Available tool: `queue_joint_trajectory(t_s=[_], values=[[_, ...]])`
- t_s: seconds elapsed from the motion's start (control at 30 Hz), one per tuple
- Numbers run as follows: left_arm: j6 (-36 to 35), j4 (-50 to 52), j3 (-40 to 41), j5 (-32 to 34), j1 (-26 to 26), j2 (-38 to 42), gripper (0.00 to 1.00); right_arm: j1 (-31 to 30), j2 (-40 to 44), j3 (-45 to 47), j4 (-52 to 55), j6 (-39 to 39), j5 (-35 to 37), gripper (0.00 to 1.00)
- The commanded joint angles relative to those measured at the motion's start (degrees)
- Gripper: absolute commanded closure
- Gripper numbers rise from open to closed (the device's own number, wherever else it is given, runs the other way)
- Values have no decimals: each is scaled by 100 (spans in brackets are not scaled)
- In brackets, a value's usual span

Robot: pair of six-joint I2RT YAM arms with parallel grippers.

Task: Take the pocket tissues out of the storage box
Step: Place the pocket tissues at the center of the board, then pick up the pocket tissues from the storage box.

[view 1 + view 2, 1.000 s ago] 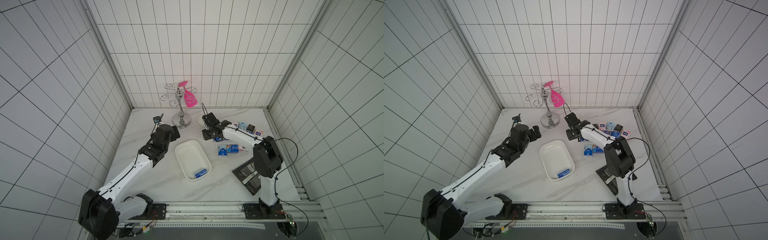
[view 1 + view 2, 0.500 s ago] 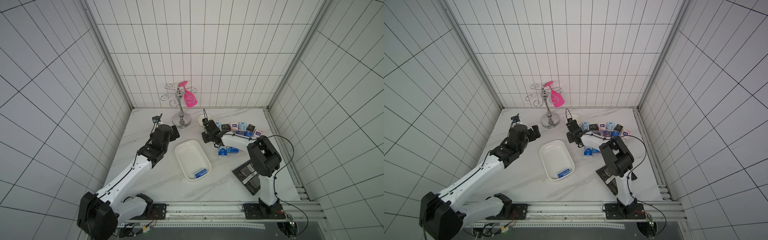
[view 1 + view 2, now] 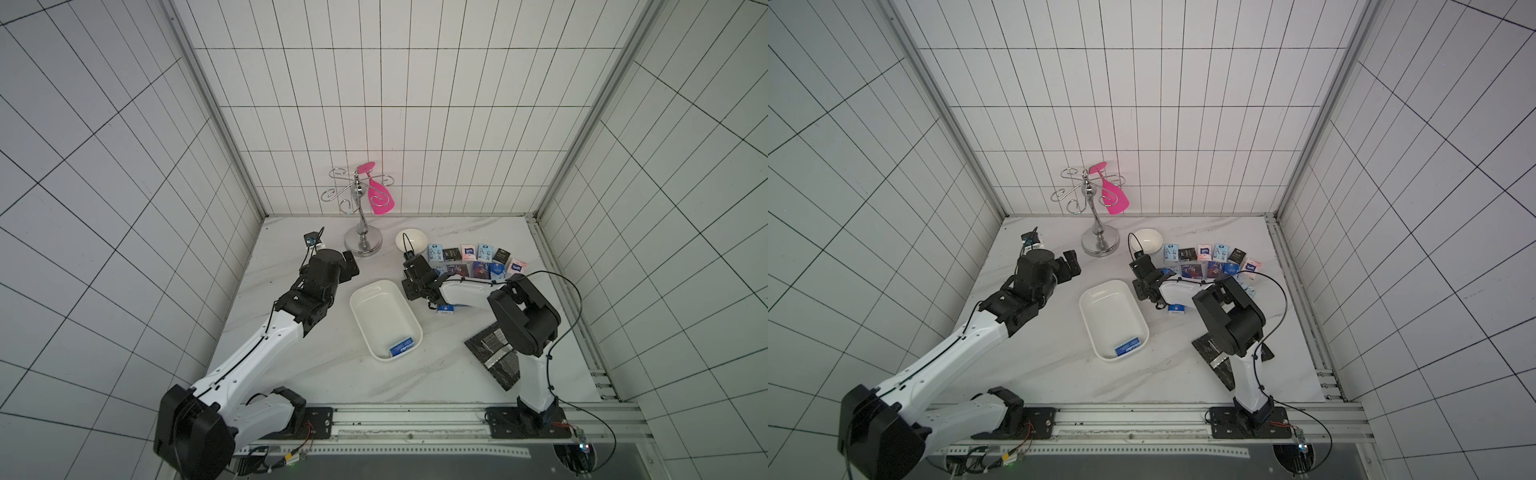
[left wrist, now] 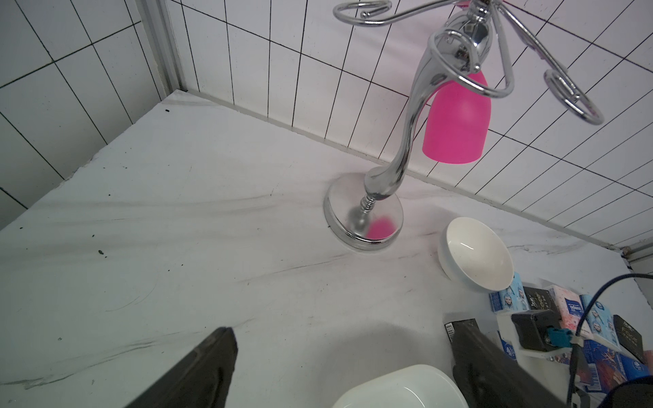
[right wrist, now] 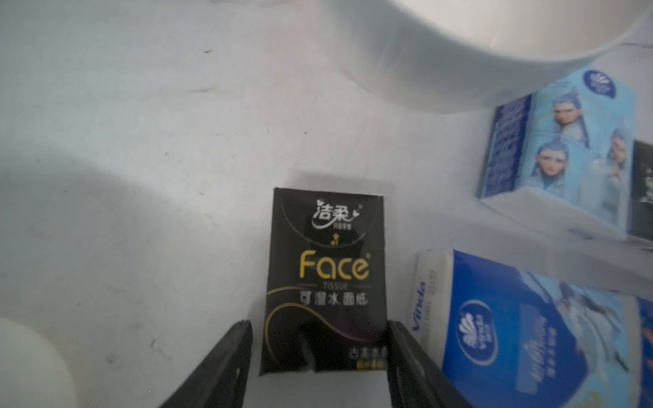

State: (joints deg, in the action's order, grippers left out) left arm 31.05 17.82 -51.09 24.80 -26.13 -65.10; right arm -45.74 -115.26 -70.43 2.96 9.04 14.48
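Right wrist: right claw (image 5: 318, 326) loose astride black packet (image 5: 327, 275) — left claw (image 4: 342, 328) spread wide.

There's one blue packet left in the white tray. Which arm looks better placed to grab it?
Probably right. The left gripper is open and empty but high up near the storage box, while the right gripper straddles a black packet on the table. The blue packet lies at its near end.

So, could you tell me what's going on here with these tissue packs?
The right gripper sits open around a black tissue pack lying flat on the table, beside the packs already lined up there. One blue pack is left in the white tray. The left gripper hangs open and empty near the tray.
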Motion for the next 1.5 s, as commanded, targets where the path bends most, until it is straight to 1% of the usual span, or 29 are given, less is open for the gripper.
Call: queue_joint_trajectory(t_s=[0.0, 0.33, 0.4, 0.47, 0.57, 0.63, 0.73, 0.83, 0.9, 1.03, 1.13, 1.2, 1.33, 1.47], values=[[7, -42, 51, -31, 21, 17, 1, -56, 261, -27, 267, 45, 235, 37], [-20, -42, 36, -2, 20, -15, 2, -183, 732, -493, 972, 6, 242, 37], [-20, -55, 34, -1, 20, -29, 1, -280, 865, -631, 1317, -57, 204, 37], [-10, -62, 37, -10, 24, -60, 1, -404, 971, -910, 1929, -116, 48, 36], [-8, -60, 37, -10, 20, -83, 1, -755, 1196, -1238, 2818, -36, 79, 37], [-4, -60, 30, 38, 29, -89, 1, -1030, 1397, -1277, 3237, 199, -77, 37], [-14, -51, 27, 93, 44, -96, 1, -1411, 1694, -1011, 3422, 553, -374, 37], [50, 1, 29, 71, 168, -75, 1, -1781, 1955, -641, 3388, 646, -587, 36], [68, -7, 54, 27, 226, -39, 1, -1954, 2061, -437, 3260, 488, -864, 36], [56, 51, 44, 20, 249, 46, 1, -2080, 2083, -158, 3263, -198, -1293, 36], [42, 73, 68, 43, 282, 130, 1, -2068, 2087, 47, 3314, -613, -1318, 38], [49, 72, 65, 19, 293, 136, 2, -2053, 2047, 77, 3445, -792, -1404, 41], [57, 72, 58, -19, 293, 112, 1, -2061, 2015, 162, 3598, -962, -1712, 42], [67, 63, 53, -28, 293, 120, 1, -2075, 1890, 256, 3595, -1027, -1739, 42]])
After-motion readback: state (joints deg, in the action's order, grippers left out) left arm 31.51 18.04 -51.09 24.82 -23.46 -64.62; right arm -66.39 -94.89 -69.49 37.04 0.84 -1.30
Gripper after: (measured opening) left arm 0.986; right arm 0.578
